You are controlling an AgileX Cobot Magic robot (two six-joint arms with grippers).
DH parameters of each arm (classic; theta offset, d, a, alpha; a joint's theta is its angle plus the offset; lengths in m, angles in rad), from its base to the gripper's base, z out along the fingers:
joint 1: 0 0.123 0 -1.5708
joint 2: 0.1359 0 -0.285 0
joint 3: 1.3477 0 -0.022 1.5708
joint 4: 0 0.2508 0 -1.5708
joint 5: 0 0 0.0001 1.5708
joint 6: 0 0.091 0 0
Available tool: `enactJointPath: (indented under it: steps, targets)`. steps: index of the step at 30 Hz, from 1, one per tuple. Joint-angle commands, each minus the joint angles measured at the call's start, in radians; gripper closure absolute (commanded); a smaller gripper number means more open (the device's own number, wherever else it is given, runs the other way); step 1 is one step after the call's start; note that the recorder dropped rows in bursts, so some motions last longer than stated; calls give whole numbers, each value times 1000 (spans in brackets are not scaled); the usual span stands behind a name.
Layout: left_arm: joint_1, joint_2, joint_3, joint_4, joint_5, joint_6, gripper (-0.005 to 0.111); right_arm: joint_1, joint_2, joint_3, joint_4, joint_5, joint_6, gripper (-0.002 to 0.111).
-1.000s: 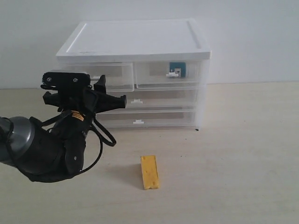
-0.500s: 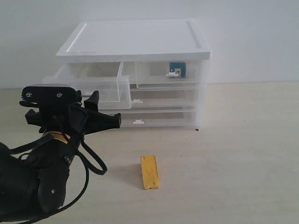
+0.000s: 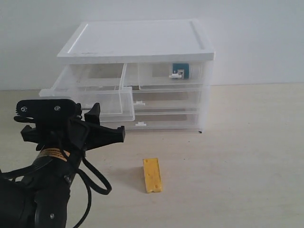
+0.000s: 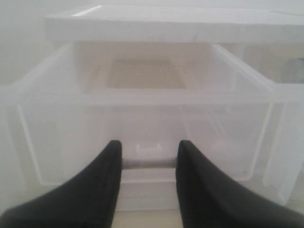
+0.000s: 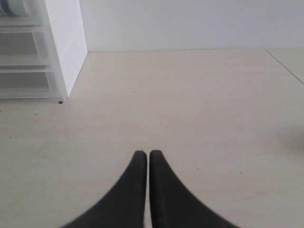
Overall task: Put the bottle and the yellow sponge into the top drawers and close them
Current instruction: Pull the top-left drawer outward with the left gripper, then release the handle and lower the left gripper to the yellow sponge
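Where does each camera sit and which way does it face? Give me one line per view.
Exterior: in front of the drawer unit, slightly above, facing it; left arm shows at lower left.
Left wrist: on the left arm, facing into the open top-left drawer; its jaws flank the handle.
Right wrist: low over the table, facing the wall; shut jaws show.
Shared: exterior and left wrist both show that open drawer.

Nothing can be read: the print on the small round bottle's teal-blue label (image 3: 180,70) and on the yellow sticker (image 3: 53,153) of the black left arm is too small.
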Motion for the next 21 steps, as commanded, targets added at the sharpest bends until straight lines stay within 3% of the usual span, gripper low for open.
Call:
enactJointPath:
  steps: [1,4,10,11,21]
  targets:
    - [-13,-9,5,-34,-12,5,102,-3,-5,5,-1,-4,0,108]
    - [-13,-9,5,-35,-12,8,89,-3,-5,5,-1,-4,0,108]
    - [-13,-12,7,-38,-4,15,28,-3,-5,5,-1,-4,0,108]
    - [-13,-14,7,-46,9,15,23,-3,-5,5,-1,-4,0,108]
    - [-13,-138,7,-153,290,121,21,-3,-5,5,-1,-4,0,108]
